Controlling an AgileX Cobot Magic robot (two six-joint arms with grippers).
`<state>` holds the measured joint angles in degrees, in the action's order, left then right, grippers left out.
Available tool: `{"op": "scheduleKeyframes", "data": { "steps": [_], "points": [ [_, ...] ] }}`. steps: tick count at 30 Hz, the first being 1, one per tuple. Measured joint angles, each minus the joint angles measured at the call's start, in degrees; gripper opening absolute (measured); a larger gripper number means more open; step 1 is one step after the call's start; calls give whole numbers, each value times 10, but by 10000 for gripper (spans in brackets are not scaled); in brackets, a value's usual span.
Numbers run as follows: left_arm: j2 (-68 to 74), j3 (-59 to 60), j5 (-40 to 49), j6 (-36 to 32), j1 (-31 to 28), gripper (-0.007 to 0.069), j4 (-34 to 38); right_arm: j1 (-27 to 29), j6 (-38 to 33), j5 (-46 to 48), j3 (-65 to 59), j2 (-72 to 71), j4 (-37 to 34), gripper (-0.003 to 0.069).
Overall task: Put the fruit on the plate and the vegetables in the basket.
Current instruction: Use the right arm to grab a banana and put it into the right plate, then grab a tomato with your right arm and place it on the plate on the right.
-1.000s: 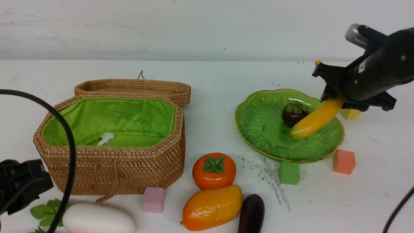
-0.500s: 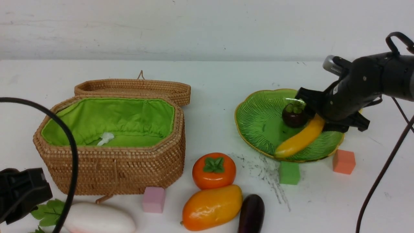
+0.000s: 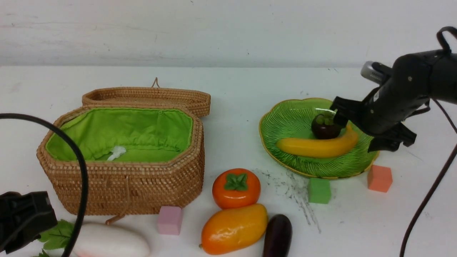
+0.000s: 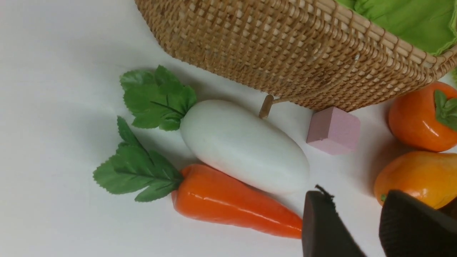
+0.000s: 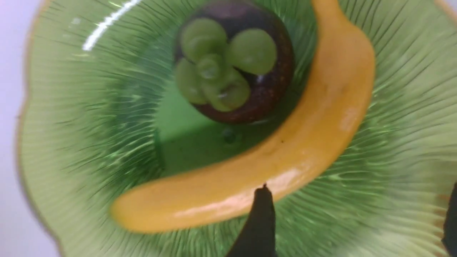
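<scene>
Glossy yellow banana [image 3: 317, 147] curves across ribbed plate [image 3: 285, 125]

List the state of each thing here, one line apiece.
basket, lid open, no vegetable visible inside.
plate, holding two fruits.
banana, lying on plate, not gripped.
mangosteen, upright on plate.
persimmon, on table.
mango, on table.
eggplant, on table.
radish, on table.
carrot, on table.
right hand, open, empty.
left hand, open, empty.

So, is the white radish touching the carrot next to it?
Touching. The left wrist view shows the radish lying against the carrot, their long sides meeting with no gap between them.
</scene>
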<state>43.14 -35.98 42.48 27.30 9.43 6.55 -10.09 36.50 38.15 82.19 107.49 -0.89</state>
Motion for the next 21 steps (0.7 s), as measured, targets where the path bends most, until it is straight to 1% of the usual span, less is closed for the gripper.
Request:
{"op": "scheduleKeyframes", "data": {
  "steps": [6, 9, 10, 13, 14, 15, 17, 20, 21],
  "points": [
    [0, 0, 1, 0, 0, 239, 0, 0, -83, 41, 0, -91, -12, 595],
    [0, 0, 1, 0, 0, 239, 0, -2, -147, 75, 0, -136, -61, 571],
    [0, 0, 1, 0, 0, 239, 0, -2, -152, 77, 0, -138, -66, 569],
    [0, 0, -1, 0, 0, 239, 1, -30, -265, 125, 0, -157, -152, 560],
    [0, 0, -1, 0, 0, 239, 1, -32, -265, 125, 0, -157, -152, 560],
    [0, 0, -1, 0, 0, 239, 1, -49, -306, 136, 0, -155, -182, 560],
    [0, 0, -1, 0, 0, 239, 1, -85, -355, 140, 0, -143, -219, 560],
    [0, 0, -1, 0, 0, 239, 1, -132, -385, 134, 0, -115, -239, 573],
    [0, 0, -1, 0, 0, 239, 1, -134, -385, 134, 0, -112, -239, 575]
  ]
}}
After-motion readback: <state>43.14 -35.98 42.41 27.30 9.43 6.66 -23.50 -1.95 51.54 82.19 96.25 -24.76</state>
